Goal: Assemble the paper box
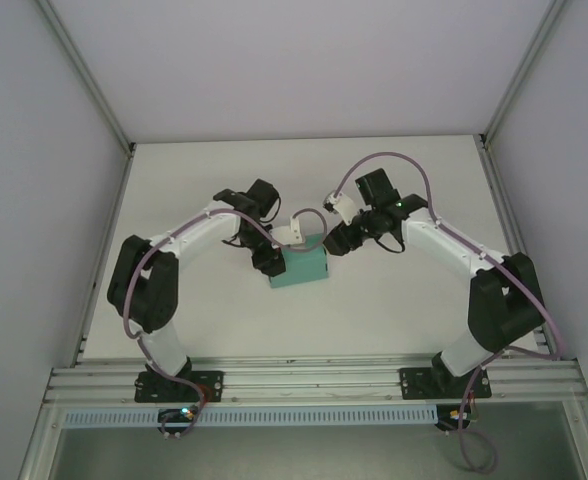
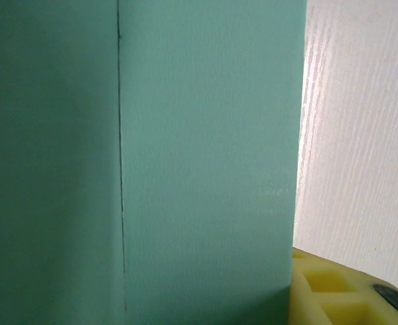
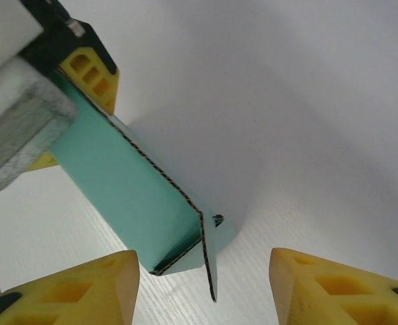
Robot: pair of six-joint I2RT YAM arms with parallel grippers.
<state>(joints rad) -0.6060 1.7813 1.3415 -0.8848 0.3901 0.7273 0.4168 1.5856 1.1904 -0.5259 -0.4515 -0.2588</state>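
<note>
We see the teal paper box [image 1: 302, 267] near the middle of the table [image 1: 394, 320]. Our left claw [image 1: 270, 262] grips the box's 9 o'clock end, with its yellow fingers [image 3: 91, 71] pressed against both faces. Our right claw [image 1: 336, 240] sits at the box's 2 o'clock corner with its jaws apart. A loose end flap [image 3: 209, 261] stands between its fingertips [image 3: 91, 291] and touches neither.

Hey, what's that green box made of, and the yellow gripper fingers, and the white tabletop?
The paper box looks like thin matte teal card. Its cut edges show a dark, dashed core, so it is perhaps fine corrugated board. The yellow fingers look like matte plastic with hollow pockets. The table is white with a fine wood-like grain, probably laminate.
</note>
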